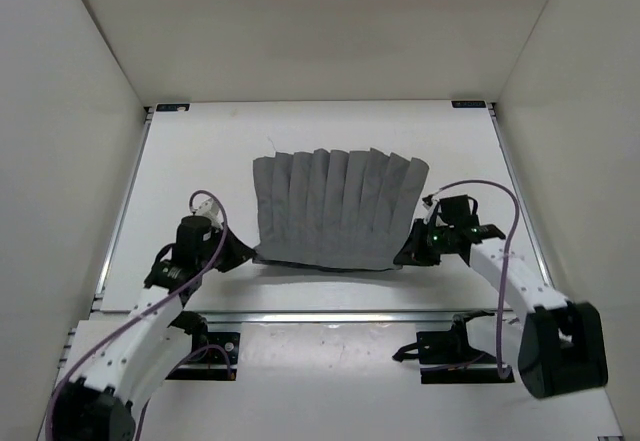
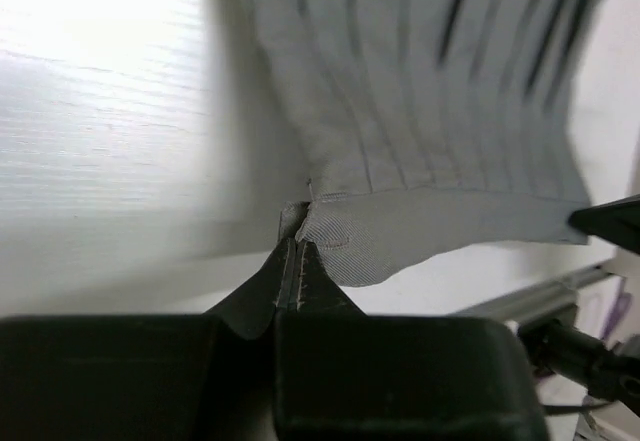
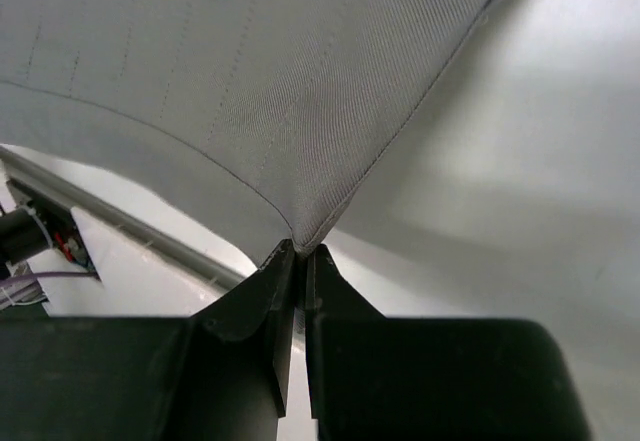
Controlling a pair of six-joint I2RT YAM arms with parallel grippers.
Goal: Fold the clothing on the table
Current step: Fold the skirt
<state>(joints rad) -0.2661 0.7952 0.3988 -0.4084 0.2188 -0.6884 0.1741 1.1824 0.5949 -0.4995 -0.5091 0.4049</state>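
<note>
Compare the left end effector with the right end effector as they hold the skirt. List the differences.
The left end effector pinches the skirt's near left corner; the right end effector pinches its near right corner. At the left end effector the cloth bunches into a small crumpled fold; at the right end effector it tapers to a clean point. Both are shut on the skirt's near edge.

Beyond the left fingers the skirt is blurred and runs off the top edge. Above the right fingers it is cut off at the top and left. The right pinched corner is hidden between the fingers.
</note>
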